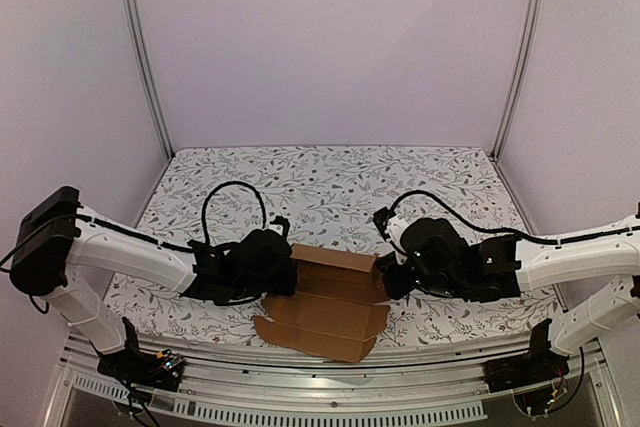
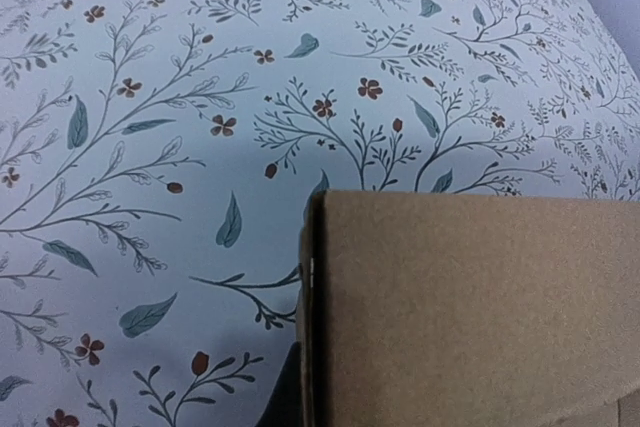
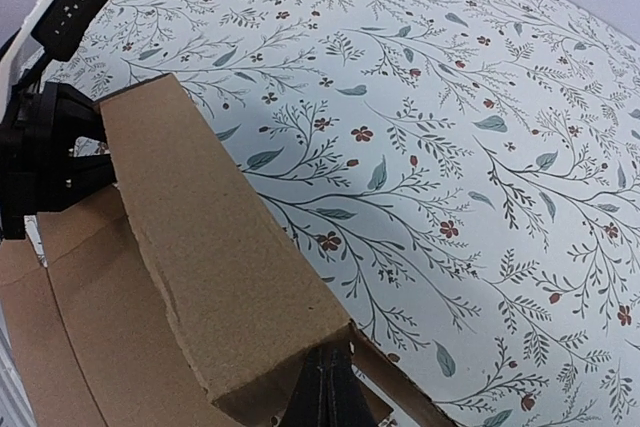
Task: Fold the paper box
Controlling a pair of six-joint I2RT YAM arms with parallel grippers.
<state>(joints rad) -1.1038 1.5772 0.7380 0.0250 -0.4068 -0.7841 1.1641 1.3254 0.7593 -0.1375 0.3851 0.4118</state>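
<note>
The paper box (image 1: pixel 335 292) is a brown cardboard sheet, partly folded, at the near middle of the table. Its back wall stands raised between my two grippers and its front flap (image 1: pixel 320 325) lies flat. My left gripper (image 1: pixel 287 269) is at the wall's left end. In the left wrist view the cardboard (image 2: pixel 470 312) fills the lower right, edge-on in the jaws, with one dark finger (image 2: pixel 286 397) against it. My right gripper (image 1: pixel 386 277) is at the wall's right end. Its fingers (image 3: pixel 325 387) are pressed together under the folded panel (image 3: pixel 215 247), their tips hidden by it.
The table has a floral cloth (image 1: pixel 330 182). White walls and metal posts (image 1: pixel 145 57) enclose it on three sides. A metal rail (image 1: pixel 320 387) runs along the near edge. Both arms' cables arch above the cloth behind the grippers.
</note>
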